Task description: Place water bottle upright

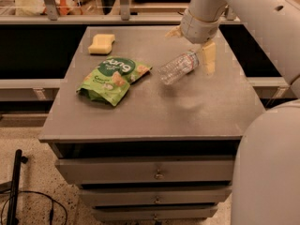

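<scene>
1 water bottle (177,69) lying, 1 tool (190,52) open beside it, 1 bag (112,78), 1 sponge (101,43)

Table (187,111): grey.
On it: sponge (101,43) upper left, green snack bag (112,78) centre-left, water bottle (178,69) lying centre.
Gripper (191,52): at bottle's cap end.
</scene>
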